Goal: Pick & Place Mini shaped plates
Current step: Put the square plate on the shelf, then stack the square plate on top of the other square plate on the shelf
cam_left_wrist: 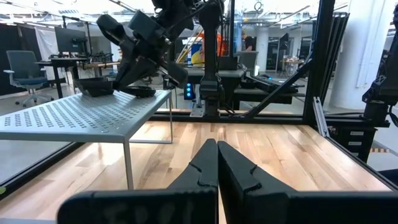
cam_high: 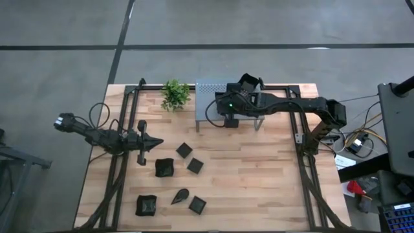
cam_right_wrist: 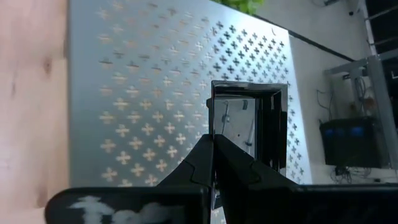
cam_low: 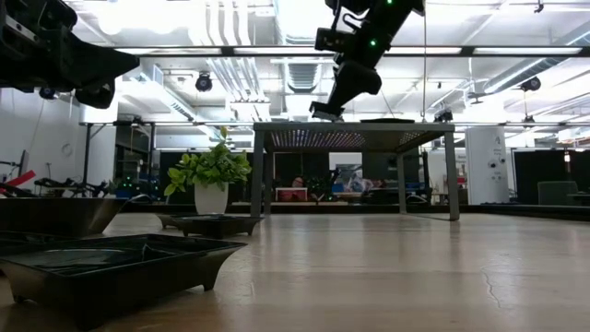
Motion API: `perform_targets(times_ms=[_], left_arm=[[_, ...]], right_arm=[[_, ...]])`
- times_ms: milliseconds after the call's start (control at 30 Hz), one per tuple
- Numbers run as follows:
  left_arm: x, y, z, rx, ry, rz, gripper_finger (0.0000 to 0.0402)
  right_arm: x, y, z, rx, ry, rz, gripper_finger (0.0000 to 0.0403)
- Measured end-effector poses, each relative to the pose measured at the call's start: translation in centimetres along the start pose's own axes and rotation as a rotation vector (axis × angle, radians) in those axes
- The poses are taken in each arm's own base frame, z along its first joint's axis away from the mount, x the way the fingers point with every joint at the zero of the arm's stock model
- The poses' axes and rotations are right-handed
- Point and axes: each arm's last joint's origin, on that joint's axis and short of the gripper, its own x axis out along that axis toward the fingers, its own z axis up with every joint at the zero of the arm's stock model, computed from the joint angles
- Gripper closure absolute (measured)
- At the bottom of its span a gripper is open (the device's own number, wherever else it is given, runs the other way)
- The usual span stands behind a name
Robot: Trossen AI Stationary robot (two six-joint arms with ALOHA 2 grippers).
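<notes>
Nearest the front edge of the bench (cam_high: 259,188), six mini shaped plates (cam_high: 165,167) lie scattered, all empty, well short of the shelf (cam_high: 210,97). Beside them, the left gripper (cam_high: 157,142) hovers, fingers pressed together, holding nothing. Farther back, the right gripper (cam_right_wrist: 213,146) sits closed over a square plate (cam_right_wrist: 249,124) on the shelf.

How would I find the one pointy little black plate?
Look at the wooden table, then the group of black plates near its front left corner. In the front row, between two squarish ones, lies the teardrop plate. It alone tapers to a point.
</notes>
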Motion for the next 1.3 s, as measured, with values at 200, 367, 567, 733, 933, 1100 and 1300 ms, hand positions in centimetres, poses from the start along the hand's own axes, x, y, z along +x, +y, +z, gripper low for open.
perform_targets(times_ms=[200,367,567,733,933,1100,1300], left_arm=[[0.0,0.0,0.0,0.000,0.000,0.000,0.0401],[0.0,0.0,0.0,-0.001,-0.001,0.000,0.0401],[0.0,0.0,0.0,0.000,-0.001,0.000,0.0401],[0.0,0.0,0.0,-0.001,-0.001,0.000,0.0401],[0.0,0.0,0.0,-0.001,-0.001,0.000,0.0401],[0.0,0.0,0.0,-0.001,-0.001,0.000,0.0401],[0.0,0.0,0.0,-0.001,-0.001,0.000,0.0401]], right_arm=[[0.3,0.4,-0.3,0.007,0.000,0.043,0.0394],[0.6,0.7,-0.7,0.001,0.015,0.050,0.0394],[0.8,0.9,-1.0,-0.004,0.037,0.020,0.0390],[0.8,0.8,-0.9,0.000,0.030,0.011,0.0367],[1.0,0.9,-0.9,0.011,0.013,0.003,0.0337],[0.9,1.3,-0.8,0.029,0.004,0.007,0.0325],[0.0,3.1,0.1,0.009,-0.032,0.043,0.0322]])
